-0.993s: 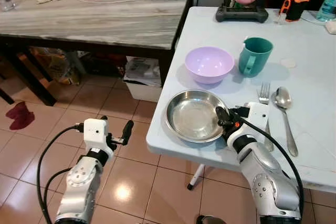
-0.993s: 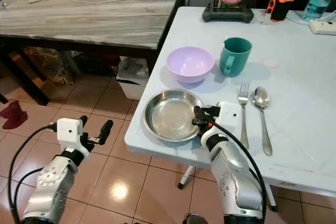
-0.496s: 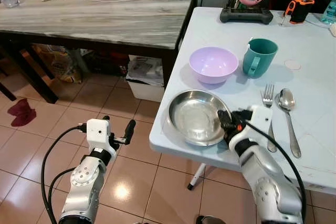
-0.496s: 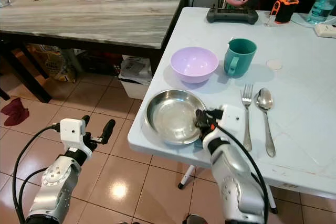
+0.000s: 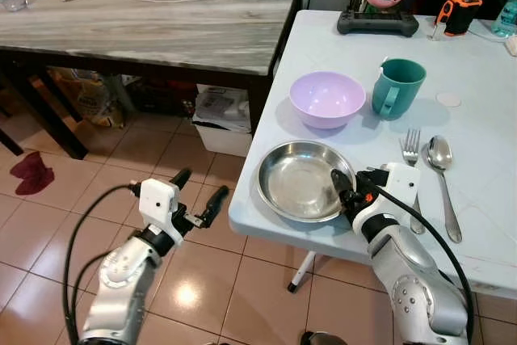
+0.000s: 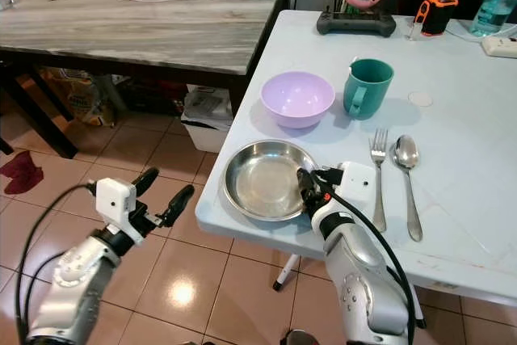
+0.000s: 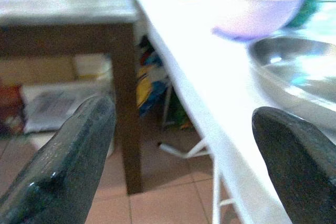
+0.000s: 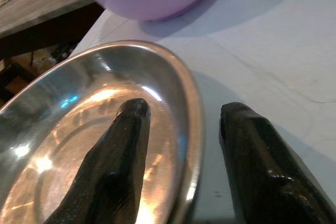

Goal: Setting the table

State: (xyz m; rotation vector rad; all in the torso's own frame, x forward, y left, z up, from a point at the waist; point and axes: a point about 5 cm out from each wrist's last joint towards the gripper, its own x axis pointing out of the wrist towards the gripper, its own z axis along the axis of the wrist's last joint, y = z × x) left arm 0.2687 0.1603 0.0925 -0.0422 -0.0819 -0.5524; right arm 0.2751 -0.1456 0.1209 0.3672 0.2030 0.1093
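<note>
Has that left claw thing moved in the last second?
Yes. The left gripper has swung toward the white table; its fingertip is now closer to the table's edge.

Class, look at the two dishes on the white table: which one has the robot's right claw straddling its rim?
The shiny steel plate, nearest the table's front edge. The right claw has one finger inside its rim and one outside; the purple bowl behind it sits untouched.

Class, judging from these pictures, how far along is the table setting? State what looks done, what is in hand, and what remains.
Done: the bowl, mug, fork and spoon lie on the table.

In hand: the right hand, fingers open, straddles the rim of the steel plate, which sits at the table's edge.

Left: apparently only the plate's final placing. The left hand hangs open over the floor.
</note>
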